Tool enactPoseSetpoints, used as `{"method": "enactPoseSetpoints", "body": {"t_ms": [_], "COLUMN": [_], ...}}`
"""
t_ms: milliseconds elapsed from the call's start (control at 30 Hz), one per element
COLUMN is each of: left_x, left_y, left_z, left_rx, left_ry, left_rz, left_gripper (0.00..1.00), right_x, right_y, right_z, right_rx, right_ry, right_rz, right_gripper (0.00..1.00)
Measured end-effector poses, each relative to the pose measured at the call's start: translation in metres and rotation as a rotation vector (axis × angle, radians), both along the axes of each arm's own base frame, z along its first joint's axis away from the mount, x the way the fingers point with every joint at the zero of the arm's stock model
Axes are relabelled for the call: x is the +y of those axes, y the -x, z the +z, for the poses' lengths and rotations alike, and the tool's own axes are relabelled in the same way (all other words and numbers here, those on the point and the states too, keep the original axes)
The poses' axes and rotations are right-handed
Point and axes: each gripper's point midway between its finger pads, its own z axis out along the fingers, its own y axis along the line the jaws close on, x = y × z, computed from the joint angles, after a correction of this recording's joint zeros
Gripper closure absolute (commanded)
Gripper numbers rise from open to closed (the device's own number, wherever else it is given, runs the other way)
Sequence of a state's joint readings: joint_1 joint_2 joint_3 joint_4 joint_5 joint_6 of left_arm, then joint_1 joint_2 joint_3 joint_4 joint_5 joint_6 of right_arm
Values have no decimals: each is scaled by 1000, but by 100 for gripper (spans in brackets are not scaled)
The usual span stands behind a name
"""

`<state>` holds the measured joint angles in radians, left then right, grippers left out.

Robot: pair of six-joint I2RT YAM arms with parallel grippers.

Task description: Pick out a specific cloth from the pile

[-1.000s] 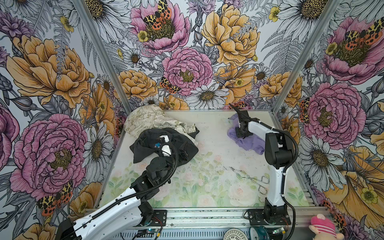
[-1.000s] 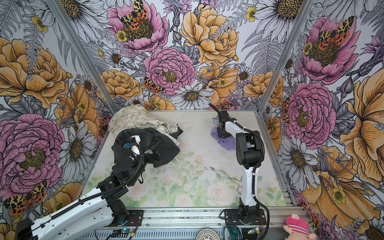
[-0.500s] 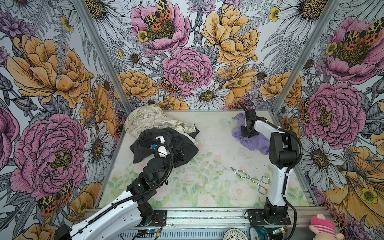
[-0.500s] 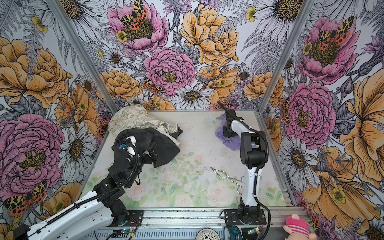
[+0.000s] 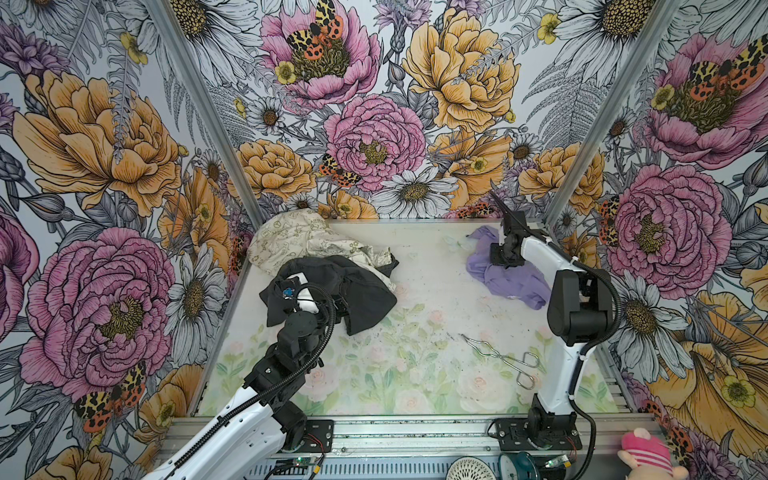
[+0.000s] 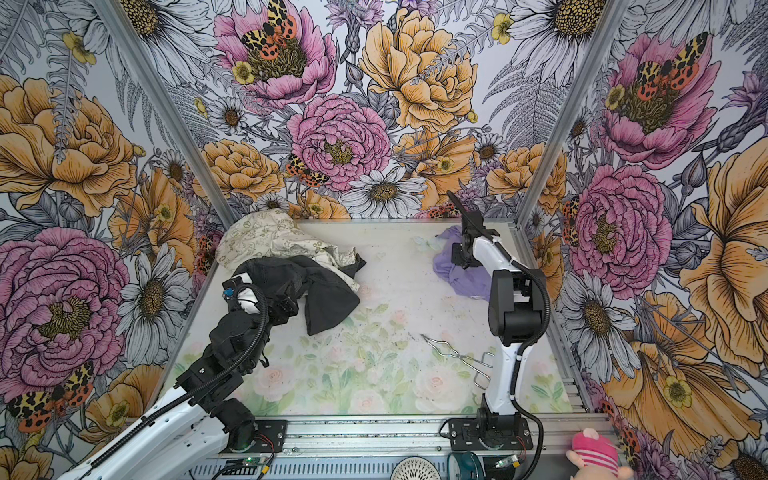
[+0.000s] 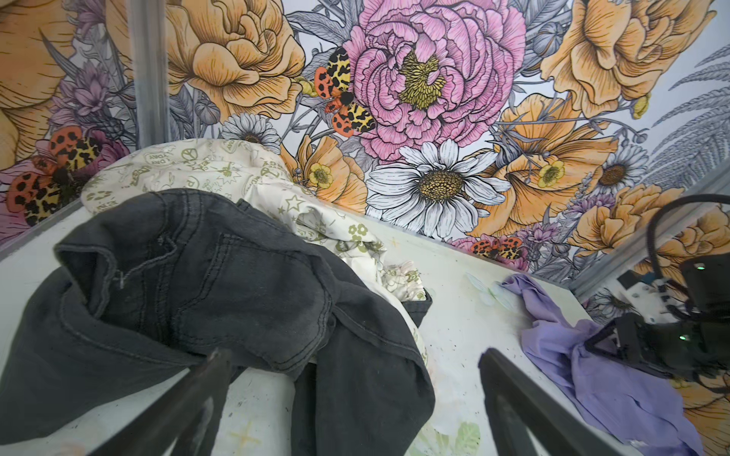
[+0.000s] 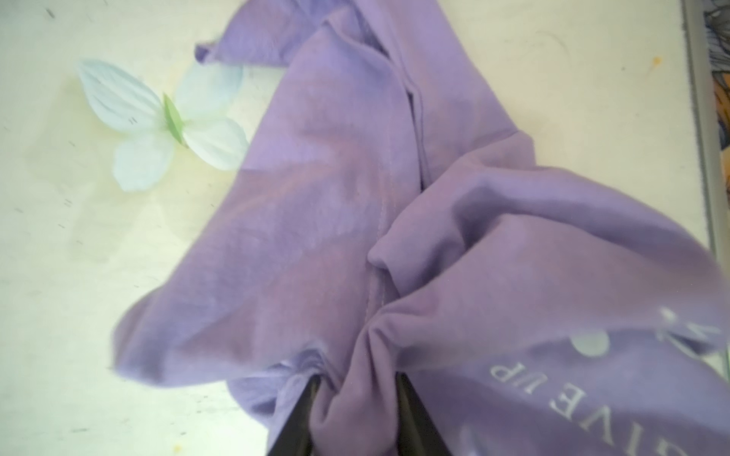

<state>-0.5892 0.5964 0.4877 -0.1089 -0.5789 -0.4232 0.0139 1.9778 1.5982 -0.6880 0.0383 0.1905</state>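
The lavender cloth (image 5: 515, 282) (image 6: 465, 278) lies crumpled on the table near the back right corner, apart from the pile. My right gripper (image 5: 500, 266) (image 8: 355, 375) points down onto it, its fingers parted, with a loose fold of the cloth (image 8: 316, 197) bulging between them. The pile sits at the back left: a charcoal-black garment (image 5: 357, 291) (image 7: 197, 284) draped over a cream patterned cloth (image 5: 299, 241) (image 7: 221, 166). My left gripper (image 5: 336, 305) (image 7: 351, 359) hovers open over the black garment's near edge, holding nothing.
Metal tongs (image 5: 498, 357) (image 6: 457, 353) lie on the table at the front right, beside the right arm. A pale paper butterfly (image 8: 158, 122) lies just left of the lavender cloth. Flowered walls close in three sides. A pink plush toy (image 5: 644, 453) sits beyond the front rail.
The right gripper carried the lavender cloth further right toward the back corner, and its jaws have parted. The left arm pulled back a little from the black garment.
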Motion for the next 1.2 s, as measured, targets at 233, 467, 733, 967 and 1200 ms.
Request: {"method": "enactPoseSetpoints", "body": {"t_ms": [233,467,733,967,1200], "left_x": [35,64,90,115,121], "left_y": [-3,-9,-15,-22,-46], "left_z": [-18,-36,-54,-70,-94], "left_rx": [28,41,3,-26,6], "left_ry": [-16,-42,-138,-213,-296], "left_rz": [120,232,352,441,441], "left_gripper": [1,1,1,1,1], "right_x": [10,25,23,6,-10], "right_y": [14,51,117,168,186], "right_z": [101,163,187,145,52], "right_rx": [-217,-377,-584,-722,-707], "right_ry": [-49,-91,-121,-76,13], "right_rz": [9,43,31,-31,-74], "right_gripper": [29,17,8,6,4]}}
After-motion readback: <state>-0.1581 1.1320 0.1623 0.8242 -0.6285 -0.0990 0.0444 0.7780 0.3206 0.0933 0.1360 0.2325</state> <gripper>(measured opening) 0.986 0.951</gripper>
